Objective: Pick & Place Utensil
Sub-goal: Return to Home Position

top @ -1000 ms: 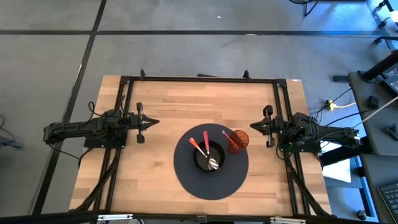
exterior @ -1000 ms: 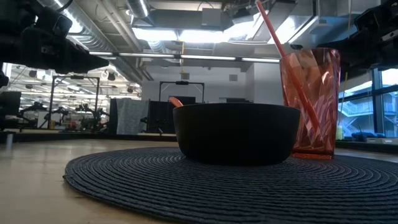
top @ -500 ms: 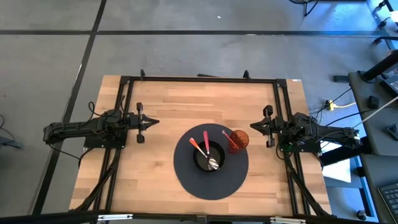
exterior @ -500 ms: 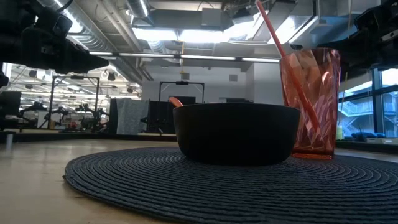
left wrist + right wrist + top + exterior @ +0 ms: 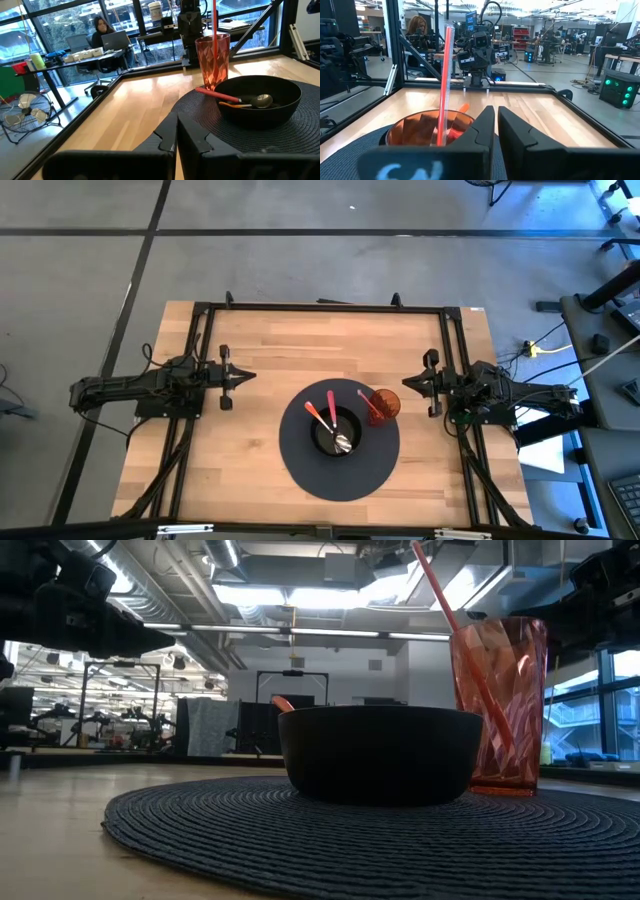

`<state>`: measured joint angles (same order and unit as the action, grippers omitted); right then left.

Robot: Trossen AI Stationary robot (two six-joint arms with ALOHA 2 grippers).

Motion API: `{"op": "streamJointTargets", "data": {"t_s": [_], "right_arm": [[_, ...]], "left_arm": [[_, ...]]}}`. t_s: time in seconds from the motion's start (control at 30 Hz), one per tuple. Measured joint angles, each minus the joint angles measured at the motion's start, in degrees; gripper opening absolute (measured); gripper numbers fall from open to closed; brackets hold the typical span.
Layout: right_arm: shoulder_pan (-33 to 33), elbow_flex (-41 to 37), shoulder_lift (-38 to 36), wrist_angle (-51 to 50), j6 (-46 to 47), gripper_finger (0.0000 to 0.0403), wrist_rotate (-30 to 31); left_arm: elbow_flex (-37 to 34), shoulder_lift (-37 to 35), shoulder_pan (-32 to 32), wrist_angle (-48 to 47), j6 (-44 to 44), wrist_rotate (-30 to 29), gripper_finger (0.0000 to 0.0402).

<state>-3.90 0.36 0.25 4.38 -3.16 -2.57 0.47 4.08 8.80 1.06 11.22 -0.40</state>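
Note:
A black bowl [image 5: 337, 432] stands on a round dark woven mat [image 5: 305, 470] at the table's middle front. Two spoons lie in it, one red-handled [image 5: 216, 94] and one orange-handled [image 5: 233, 104], heads down in the bowl, handles leaning on its far rim. Just right of the bowl stands a red tumbler [image 5: 383, 404], with a long red utensil [image 5: 448, 608] upright in it, leaning on the rim. My left gripper [image 5: 249, 377] is shut at the table's left, level and pointing at the mat. My right gripper [image 5: 404, 384] is shut at the right, beside the tumbler.
A black frame [image 5: 320, 307] runs around the wooden table top. Bare wood lies behind the mat and to its left. A person sits at a desk [image 5: 102, 37] in the room beyond the table.

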Motion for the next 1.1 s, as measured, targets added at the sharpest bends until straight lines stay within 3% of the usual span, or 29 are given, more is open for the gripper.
{"op": "streamJointTargets", "data": {"t_s": [1.1], "right_arm": [[0.0,0.0,0.0,0.0,0.1,0.0026,0.0]], "left_arm": [[0.0,0.0,0.0,0.0,0.0,0.0,0.0007]]}}
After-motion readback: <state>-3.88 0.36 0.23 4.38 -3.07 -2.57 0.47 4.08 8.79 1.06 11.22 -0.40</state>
